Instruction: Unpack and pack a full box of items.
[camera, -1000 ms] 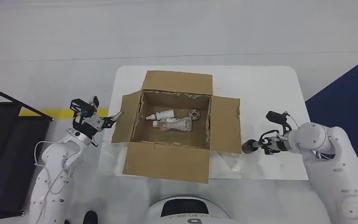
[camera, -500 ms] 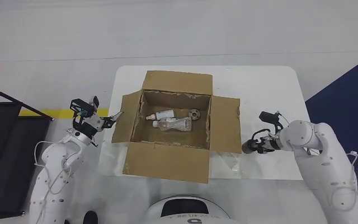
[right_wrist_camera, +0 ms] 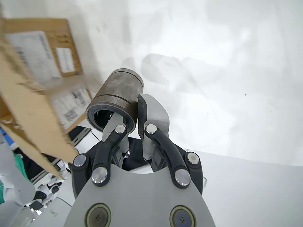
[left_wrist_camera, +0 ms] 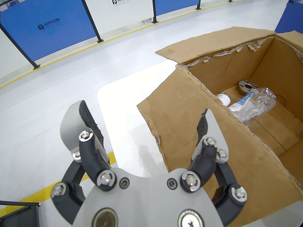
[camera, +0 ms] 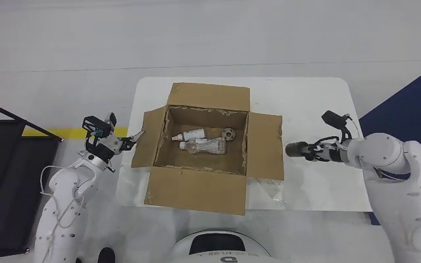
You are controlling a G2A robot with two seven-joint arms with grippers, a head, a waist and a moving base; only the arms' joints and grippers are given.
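An open cardboard box (camera: 164,141) stands mid-table with its flaps spread. Inside lie a white bottle (camera: 197,135), a crumpled clear plastic bottle (camera: 205,146) and a round metal flange (camera: 227,134). My right gripper (camera: 297,149) is above the table just right of the box's right flap, shut on a dark metal cylinder (right_wrist_camera: 117,98) with a hollow bore. My left gripper (left_wrist_camera: 144,116) hangs open with nothing in it off the table's left edge, beside the box's left flap (left_wrist_camera: 189,128).
A crumpled clear plastic bag (camera: 271,189) lies on the white table (camera: 316,112) near the front right corner of the box. The table's right side is bare. A black frame (camera: 13,125) stands on the floor at far left.
My right arm has lifted and swung the metal cylinder away from the table's front edge, farther back along the box's right flap. The left arm has stayed put.
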